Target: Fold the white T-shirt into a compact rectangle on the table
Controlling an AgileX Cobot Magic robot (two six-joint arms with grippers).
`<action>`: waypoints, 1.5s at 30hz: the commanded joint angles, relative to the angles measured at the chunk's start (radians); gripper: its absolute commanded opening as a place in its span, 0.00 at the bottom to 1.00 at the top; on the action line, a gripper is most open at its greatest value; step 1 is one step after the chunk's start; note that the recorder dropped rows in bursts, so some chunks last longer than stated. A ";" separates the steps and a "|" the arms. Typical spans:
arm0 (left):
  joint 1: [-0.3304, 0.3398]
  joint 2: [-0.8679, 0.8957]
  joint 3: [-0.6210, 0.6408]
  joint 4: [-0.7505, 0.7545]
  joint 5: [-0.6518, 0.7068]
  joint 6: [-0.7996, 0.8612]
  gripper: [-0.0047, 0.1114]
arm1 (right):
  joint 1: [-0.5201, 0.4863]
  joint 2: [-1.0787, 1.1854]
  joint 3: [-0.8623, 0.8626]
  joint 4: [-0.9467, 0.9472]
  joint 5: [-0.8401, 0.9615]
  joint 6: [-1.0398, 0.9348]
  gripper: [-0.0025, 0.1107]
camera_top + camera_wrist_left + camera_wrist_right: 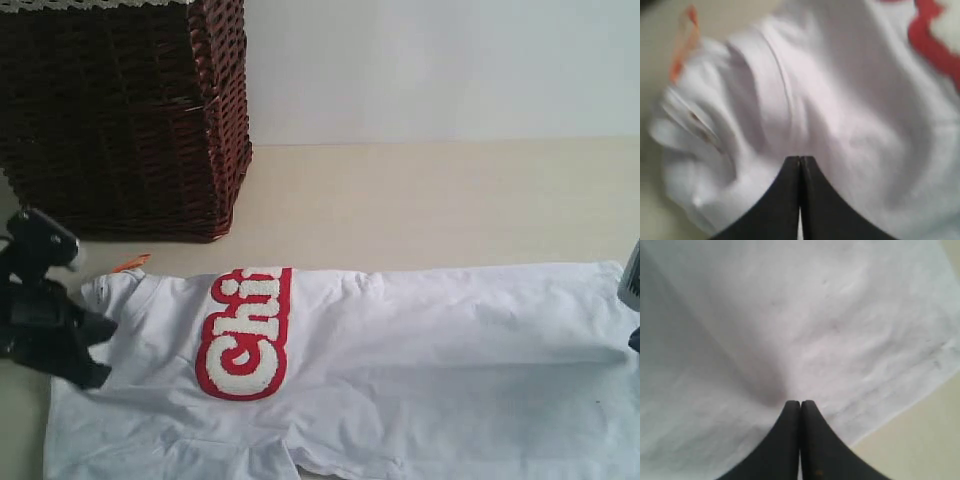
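Jaws both closed, seemingly empty, shirt (430,340) lying spread on the table. Not yet folded I reckon; still needs an edge carrying across.

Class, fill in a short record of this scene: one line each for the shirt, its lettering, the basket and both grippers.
shirt: white T-shirt spread across the table
lettering: white letters edged red, face up
basket: dark wicker basket, beyond the collar end
left gripper: shut, seemingly empty, above cloth near the orange tag
right gripper: shut, seemingly empty, above cloth near an edge
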 commanded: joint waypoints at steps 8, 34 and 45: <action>0.004 -0.280 -0.236 -0.161 -0.052 -0.004 0.04 | -0.003 -0.335 -0.062 -0.023 0.128 0.049 0.02; 0.004 -0.824 -0.214 -0.457 0.484 -0.104 0.04 | -0.003 -1.042 0.018 0.700 -0.045 0.496 0.02; 0.004 -0.890 0.034 -0.349 0.489 -0.111 0.04 | -0.003 -1.562 0.259 0.505 -0.024 0.496 0.18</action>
